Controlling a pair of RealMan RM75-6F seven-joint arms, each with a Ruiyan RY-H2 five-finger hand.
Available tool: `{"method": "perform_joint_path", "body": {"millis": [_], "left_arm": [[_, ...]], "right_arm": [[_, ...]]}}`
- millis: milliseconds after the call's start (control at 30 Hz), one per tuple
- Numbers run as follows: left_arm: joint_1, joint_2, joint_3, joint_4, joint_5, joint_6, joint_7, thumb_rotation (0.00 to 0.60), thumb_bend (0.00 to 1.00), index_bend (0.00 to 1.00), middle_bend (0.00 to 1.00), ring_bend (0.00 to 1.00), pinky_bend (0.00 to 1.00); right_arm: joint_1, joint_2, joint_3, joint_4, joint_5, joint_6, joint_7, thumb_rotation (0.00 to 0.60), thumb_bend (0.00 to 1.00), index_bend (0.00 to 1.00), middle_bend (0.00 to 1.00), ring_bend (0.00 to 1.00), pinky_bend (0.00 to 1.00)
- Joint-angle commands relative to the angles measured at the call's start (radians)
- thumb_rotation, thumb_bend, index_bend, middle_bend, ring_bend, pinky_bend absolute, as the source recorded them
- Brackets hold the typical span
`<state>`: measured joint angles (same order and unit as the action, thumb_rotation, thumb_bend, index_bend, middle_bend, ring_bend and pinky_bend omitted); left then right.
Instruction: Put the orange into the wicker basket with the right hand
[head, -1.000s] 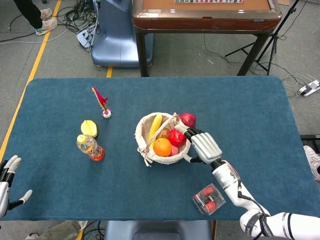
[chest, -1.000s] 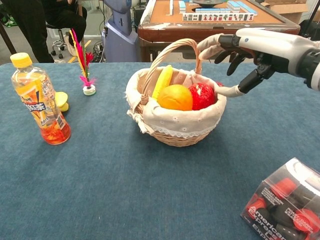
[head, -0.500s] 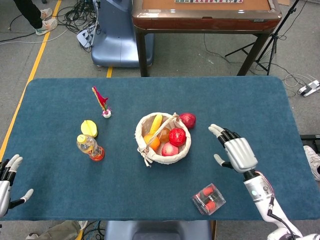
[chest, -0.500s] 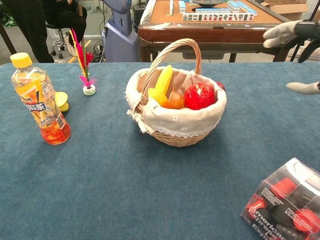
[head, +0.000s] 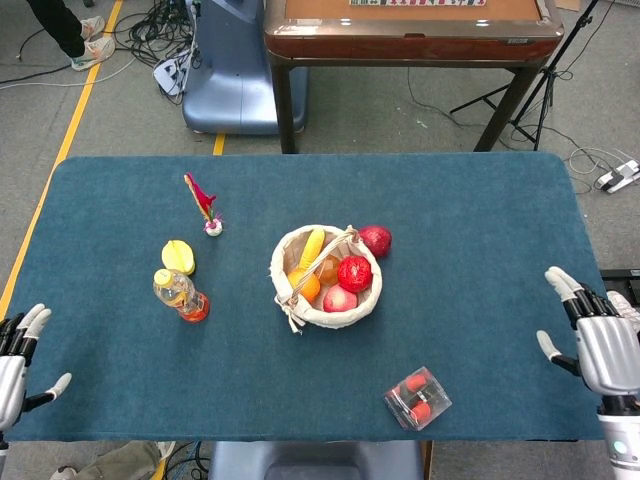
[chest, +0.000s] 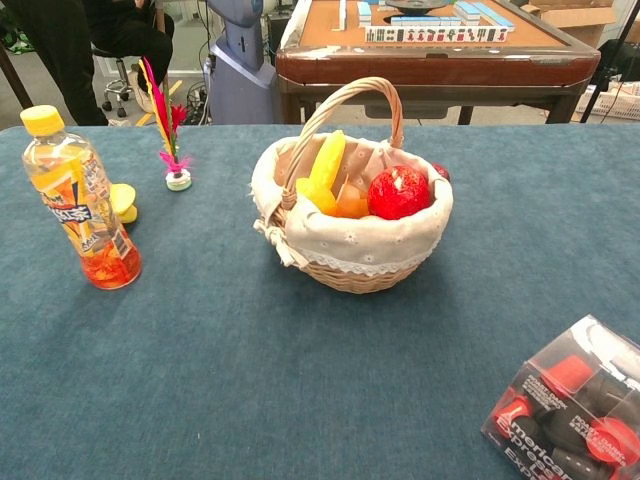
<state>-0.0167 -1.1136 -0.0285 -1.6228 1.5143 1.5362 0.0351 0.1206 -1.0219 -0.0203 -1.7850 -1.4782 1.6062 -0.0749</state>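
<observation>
The orange (head: 303, 283) (chest: 350, 204) lies inside the cloth-lined wicker basket (head: 290, 302) (chest: 360, 262) at the table's middle, beside a yellow banana (head: 312, 246) (chest: 325, 166) and a red fruit (head: 354, 273) (chest: 398, 192). My right hand (head: 603, 340) is open at the table's right edge, far from the basket, holding nothing. Open too is my left hand (head: 14, 360), which stays at the front left corner. Neither hand shows in the chest view.
An orange-drink bottle (head: 180, 295) (chest: 77, 202), a yellow fruit (head: 178, 256), and a feathered shuttlecock (head: 204, 203) (chest: 166, 126) are left of the basket. A red fruit (head: 376, 239) sits behind the basket. A clear box (head: 417, 397) (chest: 573, 408) lies front right.
The orange dropped from the basket's top down among the other fruit. My right hand pulled back from the basket to the table's right edge, empty. The left hand barely moved.
</observation>
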Motion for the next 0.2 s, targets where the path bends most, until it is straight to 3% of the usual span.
{"method": "perform_joint_path", "body": {"millis": [33,200], "left_arm": [[-0.003,-0.001,0.000,-0.003,0.002,-0.002,0.004,0.600,0.22,0.07,0.00,0.00,0.00],[-0.005,0.001,0.000,-0.008,0.004,0.000,0.008,0.600,0.22,0.07,0.00,0.00,0.00]], "right_arm": [[-0.020,-0.002,-0.009,0.017,-0.014,0.008,0.018,0.600,0.29,0.12,0.16,0.16,0.32],[-0.037,-0.027,-0.009,0.038,-0.031,0.003,0.038,0.600,0.29,0.12,0.16,0.16,0.32]]}}
